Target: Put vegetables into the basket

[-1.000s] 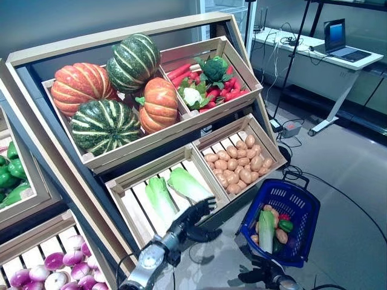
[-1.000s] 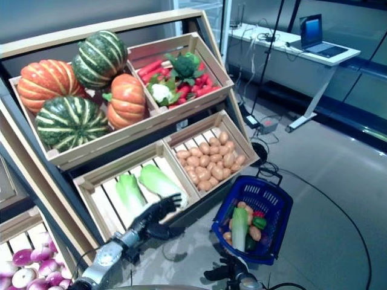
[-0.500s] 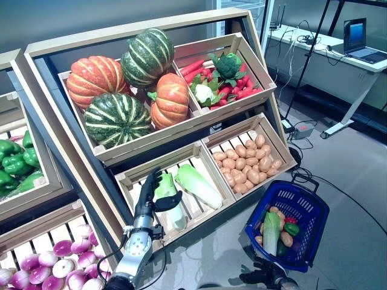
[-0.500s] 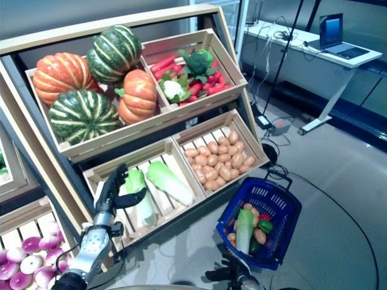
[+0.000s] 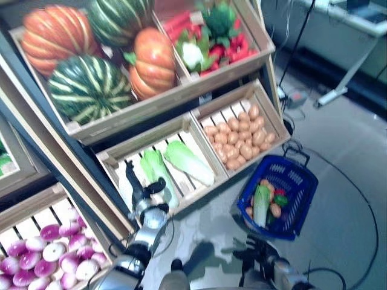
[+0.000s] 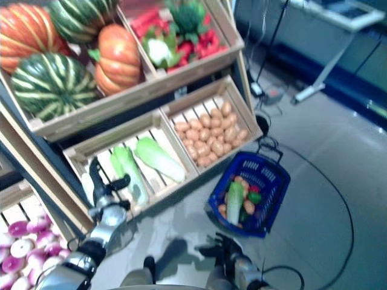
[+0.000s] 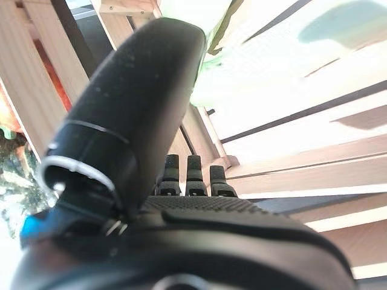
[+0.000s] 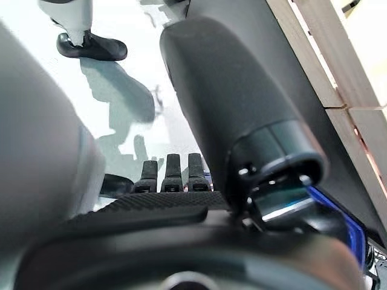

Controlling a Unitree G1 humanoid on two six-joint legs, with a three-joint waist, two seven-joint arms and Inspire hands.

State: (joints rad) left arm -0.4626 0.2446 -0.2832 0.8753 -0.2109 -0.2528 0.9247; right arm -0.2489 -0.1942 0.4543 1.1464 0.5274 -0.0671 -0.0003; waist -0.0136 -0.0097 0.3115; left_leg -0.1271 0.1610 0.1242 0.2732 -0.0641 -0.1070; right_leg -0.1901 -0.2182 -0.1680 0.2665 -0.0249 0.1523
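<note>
My left hand [image 5: 138, 192] stands upright in the lower left wooden crate [image 5: 148, 136], fingers straight and thumb out. It is open and right beside a pale green cabbage [image 5: 156, 172]; I cannot tell if it touches. The left wrist view shows its fingers [image 7: 187, 175] over the crate's slats, with the cabbage [image 7: 202, 66] past the thumb. The blue basket [image 5: 294, 176] stands on the floor to the right of the stand. It holds a cabbage [image 5: 261, 204], a brown potato [image 5: 276, 209] and a green pepper [image 5: 280, 199]. My right hand [image 5: 260, 251] is low, in front of the basket, open and empty.
The wooden stand [image 5: 91, 130] has tilted crates in rows. A crate of potatoes [image 5: 239, 130] is just above the basket. A second cabbage [image 5: 188, 162] lies in the same crate as my left hand. Grey floor [image 5: 344, 157] lies to the right, with a desk leg [image 5: 347, 72] beyond.
The camera has tipped down and moved closer, so the whole view has shifted. My left hand swung from the crate's front edge up into the crate and now stands beside the cabbage.
</note>
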